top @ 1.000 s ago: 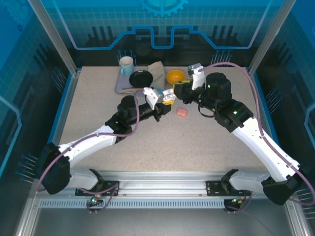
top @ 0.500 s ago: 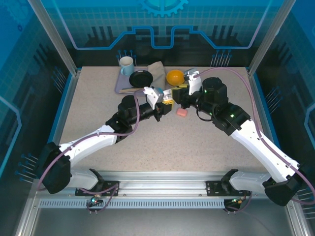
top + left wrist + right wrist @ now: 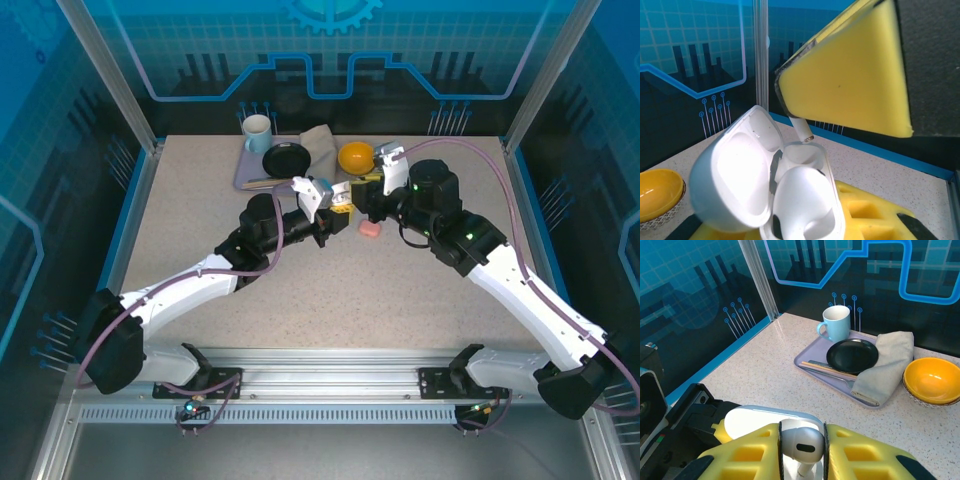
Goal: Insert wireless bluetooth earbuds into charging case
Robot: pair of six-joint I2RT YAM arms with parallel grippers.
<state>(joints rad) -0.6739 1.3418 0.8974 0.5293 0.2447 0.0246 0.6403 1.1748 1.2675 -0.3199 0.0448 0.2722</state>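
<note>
A: What is held in the right gripper [image 3: 800, 452]?
B: A white earbud [image 3: 799, 439] is clamped in it, head up and stem pointing down. The earbud is held just above the white case [image 3: 750, 175], which is gripped with its lid open in the closed left gripper [image 3: 790, 225]. The stem tip is seen at the mouth of the far socket, not yet seated

A: How is the earbud expected to handle?
B: It is judged to be very light, hard and glossy, so it could be squeezed out sideways or twisted if the pinch is off centre. The grip is best kept on the rounded head, with the stem left free to be guided in. The case is judged stiff and smooth too, with a hinged lid that could be knocked shut, so it is best held by its lower body

A: What else is to be noted?
B: A pink case [image 3: 369, 229] is lying on the table [image 3: 300, 290] just beside the grippers. Whether the near socket is already filled cannot be told
</note>
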